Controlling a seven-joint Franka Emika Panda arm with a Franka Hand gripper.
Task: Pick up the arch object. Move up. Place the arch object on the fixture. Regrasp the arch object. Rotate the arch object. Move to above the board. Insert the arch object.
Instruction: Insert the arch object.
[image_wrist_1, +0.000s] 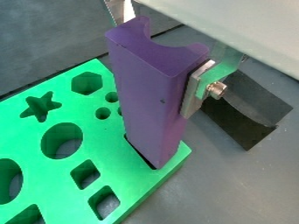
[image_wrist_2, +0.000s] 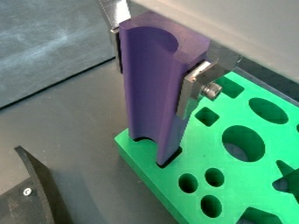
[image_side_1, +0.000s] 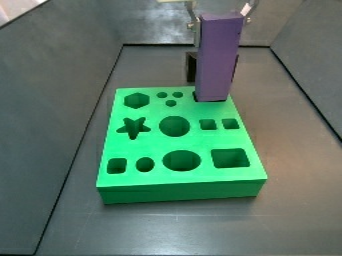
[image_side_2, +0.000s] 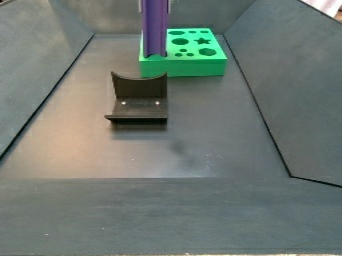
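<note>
A: So, the board (image_side_1: 174, 150) is sitting flat, and the arch (image_side_1: 218, 60) is standing upright, its foot entering the corner slot nearest the fixture (image_side_2: 138, 97).

B: The gripper (image_wrist_2: 158, 57) is clamping its top; any tilt risks it jamming.

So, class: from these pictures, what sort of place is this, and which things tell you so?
Probably a robot test rig, not a home or shop. A bare dark walled floor holds only a green board with shaped holes and a fixture. The gripper holds the purple arch object upright at the board.
</note>
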